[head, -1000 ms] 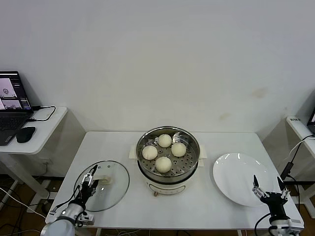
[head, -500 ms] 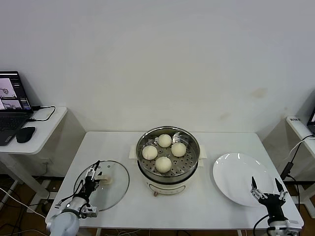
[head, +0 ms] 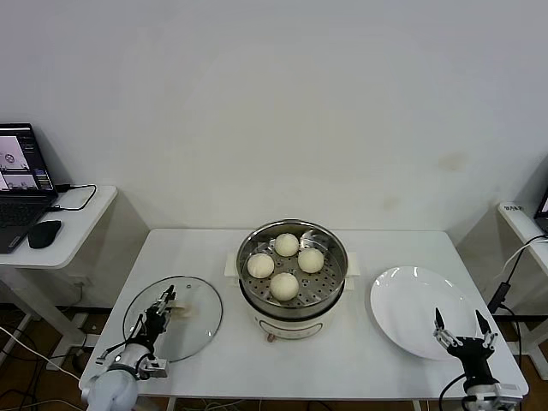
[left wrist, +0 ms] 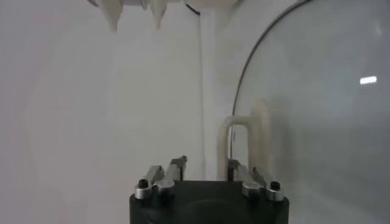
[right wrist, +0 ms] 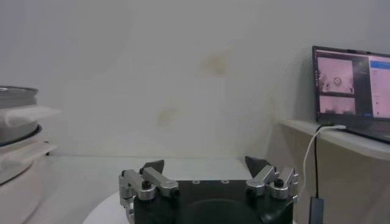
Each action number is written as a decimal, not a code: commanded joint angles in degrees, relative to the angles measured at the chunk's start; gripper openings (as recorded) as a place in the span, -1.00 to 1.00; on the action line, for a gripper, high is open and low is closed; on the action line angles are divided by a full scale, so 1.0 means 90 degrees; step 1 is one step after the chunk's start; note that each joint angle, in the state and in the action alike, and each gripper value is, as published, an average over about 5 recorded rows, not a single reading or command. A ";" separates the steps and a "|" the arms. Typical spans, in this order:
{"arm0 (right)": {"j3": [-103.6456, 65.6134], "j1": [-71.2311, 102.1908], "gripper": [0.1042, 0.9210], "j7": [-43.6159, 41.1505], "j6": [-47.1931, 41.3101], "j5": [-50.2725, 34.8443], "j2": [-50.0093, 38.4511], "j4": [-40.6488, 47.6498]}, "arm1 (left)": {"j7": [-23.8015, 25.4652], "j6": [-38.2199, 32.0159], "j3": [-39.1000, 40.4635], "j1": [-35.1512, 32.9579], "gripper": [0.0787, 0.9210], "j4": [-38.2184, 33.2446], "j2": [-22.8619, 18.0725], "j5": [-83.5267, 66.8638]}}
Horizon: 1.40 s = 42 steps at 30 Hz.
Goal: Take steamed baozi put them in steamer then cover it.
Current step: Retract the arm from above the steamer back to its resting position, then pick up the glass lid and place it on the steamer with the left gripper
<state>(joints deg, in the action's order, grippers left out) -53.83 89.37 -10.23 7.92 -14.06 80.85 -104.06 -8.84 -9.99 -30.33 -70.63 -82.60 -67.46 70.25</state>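
Observation:
Several cream-white baozi (head: pixel 284 285) lie on the perforated tray inside the steel steamer (head: pixel 338 257), which stands uncovered at the table's middle. The cover (head: pixel 197 330), a clear glass lid, lies flat on the table to the steamer's left. My left gripper (head: pixel 163 306) is low over it, right at its whitish handle (head: pixel 181 310). In the left wrist view the gripper (left wrist: pixel 205 161) sits beside one leg of the handle (left wrist: pixel 262 122), with the glass of the cover (left wrist: pixel 317 122) beyond. My right gripper (head: pixel 461 324) (right wrist: pixel 205 163) hangs open and empty at the front right.
A flat white plate (head: pixel 411 308) lies right of the steamer, just behind the right gripper. A side desk (head: pixel 86 210) with a laptop (head: pixel 19 171) and mouse stands at far left. Cables and another desk (head: pixel 522 218) are at far right; its laptop (right wrist: pixel 350 82) shows in the right wrist view.
The left gripper has narrowed at the cover's handle, and the cover has slid slightly left on the table. The right gripper has drifted a little lower, still open.

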 commanded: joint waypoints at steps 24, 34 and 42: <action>0.0075 -0.0056 0.76 -0.0041 0.0122 0.0590 0.0079 -0.0025 | 0.1125 0.3310 0.0801 0.0179 -0.85 -0.3851 0.2481 -0.3012; 0.0230 -0.0098 0.76 0.0038 0.0230 0.1225 0.0505 0.0033 | 0.1681 0.4269 0.3682 0.2856 -0.85 -0.3392 0.1548 -0.2070; 0.0457 -0.0207 0.76 0.0085 0.0250 0.1570 0.0674 0.0079 | 0.2710 0.4704 0.4651 0.3428 -0.85 -0.2932 0.0402 -0.0742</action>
<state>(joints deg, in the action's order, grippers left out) -51.06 87.96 -9.65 9.92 -4.13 85.04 -103.58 5.95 24.37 -5.57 -52.47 -110.98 -54.60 53.70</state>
